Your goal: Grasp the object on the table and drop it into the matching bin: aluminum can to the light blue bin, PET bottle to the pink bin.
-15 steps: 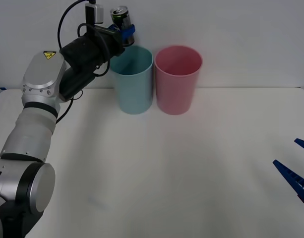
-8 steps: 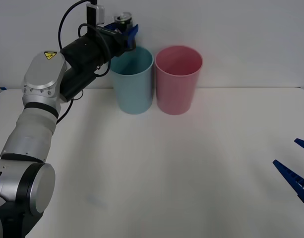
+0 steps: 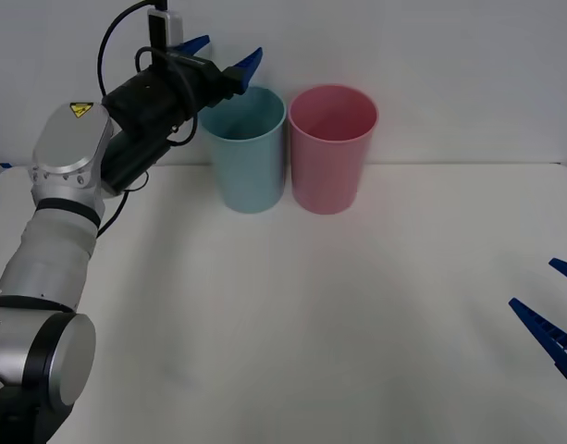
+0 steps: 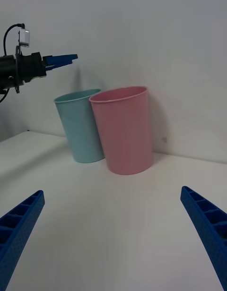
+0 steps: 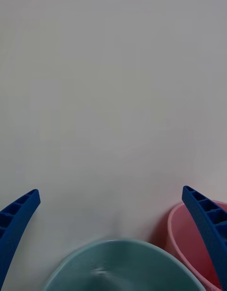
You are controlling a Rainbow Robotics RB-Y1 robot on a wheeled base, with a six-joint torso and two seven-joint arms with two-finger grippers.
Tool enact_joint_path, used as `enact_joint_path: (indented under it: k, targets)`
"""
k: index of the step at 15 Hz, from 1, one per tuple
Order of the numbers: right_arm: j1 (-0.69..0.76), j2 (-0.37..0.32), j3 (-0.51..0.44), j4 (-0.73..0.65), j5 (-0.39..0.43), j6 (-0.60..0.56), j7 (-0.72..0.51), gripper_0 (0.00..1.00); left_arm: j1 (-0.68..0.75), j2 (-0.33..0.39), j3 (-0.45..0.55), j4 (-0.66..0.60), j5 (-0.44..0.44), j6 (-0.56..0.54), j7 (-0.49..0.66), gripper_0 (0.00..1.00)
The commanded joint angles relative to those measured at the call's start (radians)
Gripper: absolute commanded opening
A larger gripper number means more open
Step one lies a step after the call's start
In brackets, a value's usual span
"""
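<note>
My left gripper hangs open with nothing between its fingers, just above the back left rim of the light blue bin. In the left wrist view the open left gripper looks down on the mouth of the light blue bin, with the pink bin beside it. The pink bin stands upright, touching the blue one on its right. The aluminum can is hidden. My right gripper hangs open in the air at the table's right edge, far from both bins.
The white table spreads wide in front of the bins. A plain wall stands close behind them. In the right wrist view the open right gripper faces the light blue bin and the pink bin.
The left gripper held the can above the blue bin, then opened. The can dropped out of sight and the arm drew back slightly left. The right arm stayed still.
</note>
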Motion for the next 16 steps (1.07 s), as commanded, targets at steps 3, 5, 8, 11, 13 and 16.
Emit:
enact_joint_path:
  k: [3,5,8,11,13,16]
  targets:
    - [0.000,0.000,0.000,0.000,0.000,0.000,0.000,1.00,0.160,0.019,0.009,-0.186,0.063,-0.019,0.003,1.00]
    - [0.000,0.000,0.000,0.000,0.000,0.000,0.000,1.00,0.238,0.040,0.015,-0.270,0.102,-0.028,0.010,1.00]
    - [0.000,0.000,0.000,0.000,0.000,0.000,0.000,1.00,0.368,0.065,0.064,-0.399,0.151,-0.075,0.021,1.00]
    - [0.000,0.000,0.000,0.000,0.000,0.000,0.000,1.00,0.480,0.066,0.170,-0.487,0.164,-0.193,0.029,1.00]
    - [0.000,0.000,0.000,0.000,0.000,0.000,0.000,1.00,0.543,0.086,0.227,-0.519,0.193,-0.257,0.030,1.00]
    - [0.000,0.000,0.000,0.000,0.000,0.000,0.000,1.00,0.618,0.149,0.282,-0.531,0.248,-0.344,0.023,1.00]
